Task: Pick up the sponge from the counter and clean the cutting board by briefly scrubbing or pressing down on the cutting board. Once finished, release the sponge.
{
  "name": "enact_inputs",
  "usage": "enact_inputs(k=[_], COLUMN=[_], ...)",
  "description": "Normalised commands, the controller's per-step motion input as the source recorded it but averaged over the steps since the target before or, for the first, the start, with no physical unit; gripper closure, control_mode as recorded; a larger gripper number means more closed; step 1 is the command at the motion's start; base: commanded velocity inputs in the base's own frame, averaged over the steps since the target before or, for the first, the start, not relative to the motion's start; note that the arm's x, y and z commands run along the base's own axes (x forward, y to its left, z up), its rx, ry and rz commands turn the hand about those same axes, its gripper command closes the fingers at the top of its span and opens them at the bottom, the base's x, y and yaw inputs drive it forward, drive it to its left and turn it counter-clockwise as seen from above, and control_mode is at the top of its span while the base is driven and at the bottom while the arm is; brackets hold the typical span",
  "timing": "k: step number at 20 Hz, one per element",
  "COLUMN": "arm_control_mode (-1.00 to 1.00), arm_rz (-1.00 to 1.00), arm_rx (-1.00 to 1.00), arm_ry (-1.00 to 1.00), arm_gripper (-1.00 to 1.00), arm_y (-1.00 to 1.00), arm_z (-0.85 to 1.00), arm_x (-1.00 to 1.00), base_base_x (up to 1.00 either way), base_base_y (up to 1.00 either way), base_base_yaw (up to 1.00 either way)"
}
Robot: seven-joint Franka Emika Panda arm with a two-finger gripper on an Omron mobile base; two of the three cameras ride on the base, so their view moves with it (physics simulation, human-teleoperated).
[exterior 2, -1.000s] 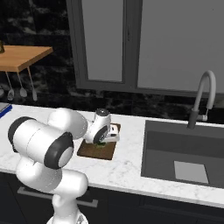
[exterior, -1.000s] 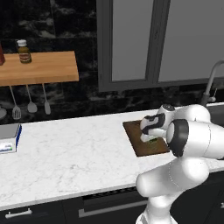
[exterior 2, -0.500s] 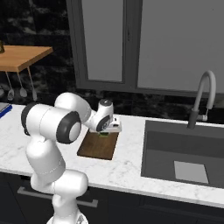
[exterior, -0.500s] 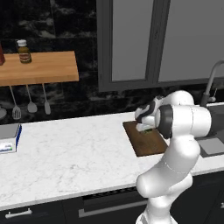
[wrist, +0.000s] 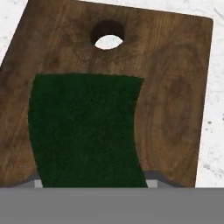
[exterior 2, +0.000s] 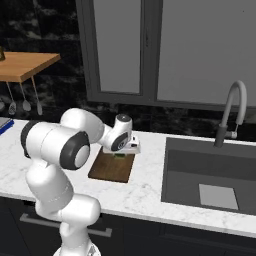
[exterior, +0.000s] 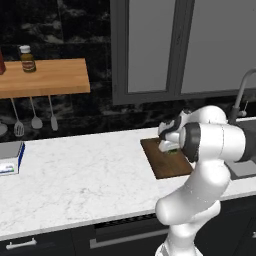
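Observation:
The dark brown cutting board (exterior: 167,166) (exterior 2: 111,170) lies on the white marble counter (exterior: 75,180) (exterior 2: 145,192), just left of the sink. My gripper (exterior: 169,144) (exterior 2: 123,149) points down over the board's far end and is shut on the sponge (exterior: 171,150) (exterior 2: 119,154). In the hand view the sponge's dark green top (wrist: 85,127) covers the middle of the board (wrist: 175,87), below the board's round hanging hole (wrist: 107,36). The sponge sits low against the board; I cannot tell whether it presses on it. My fingertips are hidden behind the sponge.
A sink (exterior 2: 210,175) with a curved faucet (exterior 2: 232,110) lies right of the board. On the wall at left hangs a wooden shelf (exterior: 42,77) with a bottle (exterior: 27,58) and utensils (exterior: 35,115) beneath. A blue-and-white box (exterior: 10,159) rests at the counter's far left.
The arm's elbow has swung up and round, while the hand has moved with the sponge from the middle of the board to its far end.

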Motion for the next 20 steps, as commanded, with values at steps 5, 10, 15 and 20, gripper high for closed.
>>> enact_inputs(k=[5,10,15,20], arm_control_mode=[-1.00,-1.00,-1.00,-1.00], arm_rz=[0.00,0.00,0.00,0.00], arm_rx=[0.00,0.00,0.00,0.00], arm_ry=[0.00,0.00,0.00,0.00], arm_gripper=[1.00,1.00,1.00,1.00], arm_y=[0.00,0.00,0.26,0.55], arm_z=[-0.06,0.01,0.15,0.73], arm_x=[-0.98,-0.72,-0.48,-0.07], base_base_x=[0.00,0.00,0.00,0.00], base_base_y=[0.00,0.00,0.00,0.00], base_base_yaw=[0.00,0.00,0.00,0.00])
